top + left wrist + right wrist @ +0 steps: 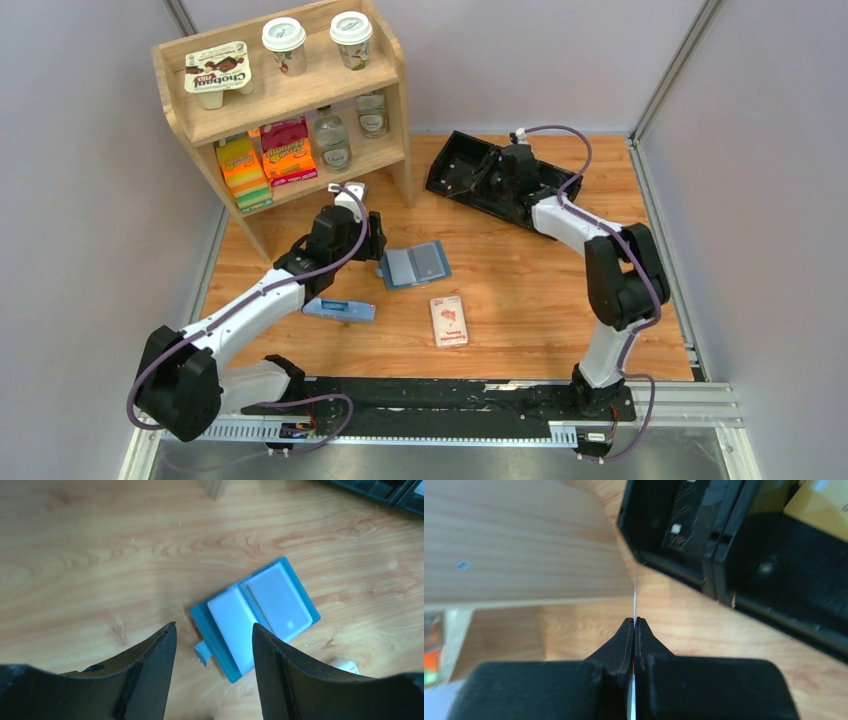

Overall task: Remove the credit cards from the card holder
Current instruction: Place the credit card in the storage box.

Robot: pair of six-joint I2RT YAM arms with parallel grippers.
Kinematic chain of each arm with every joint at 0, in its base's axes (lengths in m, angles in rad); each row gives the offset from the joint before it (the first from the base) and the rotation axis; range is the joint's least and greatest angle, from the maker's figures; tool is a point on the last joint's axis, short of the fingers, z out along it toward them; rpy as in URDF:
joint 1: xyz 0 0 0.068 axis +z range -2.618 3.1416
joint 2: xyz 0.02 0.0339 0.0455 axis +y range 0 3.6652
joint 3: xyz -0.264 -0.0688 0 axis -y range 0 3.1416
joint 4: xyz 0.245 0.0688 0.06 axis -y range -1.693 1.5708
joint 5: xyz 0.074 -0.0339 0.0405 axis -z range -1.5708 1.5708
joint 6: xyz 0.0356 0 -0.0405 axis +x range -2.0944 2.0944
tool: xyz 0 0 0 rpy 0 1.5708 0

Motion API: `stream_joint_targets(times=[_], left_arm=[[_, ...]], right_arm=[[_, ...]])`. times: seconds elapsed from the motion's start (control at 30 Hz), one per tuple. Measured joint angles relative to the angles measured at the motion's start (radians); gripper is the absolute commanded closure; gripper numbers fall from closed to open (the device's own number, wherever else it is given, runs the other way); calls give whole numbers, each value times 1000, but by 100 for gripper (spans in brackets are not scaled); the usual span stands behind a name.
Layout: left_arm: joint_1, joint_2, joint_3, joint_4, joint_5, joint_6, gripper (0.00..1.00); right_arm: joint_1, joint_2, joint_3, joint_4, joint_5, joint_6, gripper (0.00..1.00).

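Since the card holder (415,265) lies unfolded flat on the bench (520,300) with both panels facing up, its slots can be reached from above. A grey card (277,602) sits in one panel, while the other panel looks pale, and I cannot tell whether it carries a card. The left pincer (212,630) hangs above the holder's left edge, its jaws spread wide apart, grasping nothing and touching nothing. I judge this stance would suit either pinning the holder down or going for the grey card. Far off to the holder's upper right, by the black tray (465,175), the right pincer (634,622) is clenched on a thin card (636,596). The card stands out straight from between the closed tips. It shows edge-on, so its colour cannot be told. Held there clear of the holder, it looks meant for setting down at the tray. By my reading, one card is out of the holder and at least the grey one is not yet drawn.
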Motion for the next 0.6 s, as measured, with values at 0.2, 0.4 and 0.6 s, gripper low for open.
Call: stream_joint_targets(times=[0.2, 0.4, 0.6], left_arm=[[35, -16, -52, -38, 92, -143, 35], [40, -44, -55, -42, 114, -179, 35], [45, -40, -55, -50, 130, -187, 35]], right_arm=[[0, 182, 105, 76, 143, -16, 100], [6, 323, 278, 82, 237, -16, 96], [14, 439, 434, 54, 261, -21, 84]])
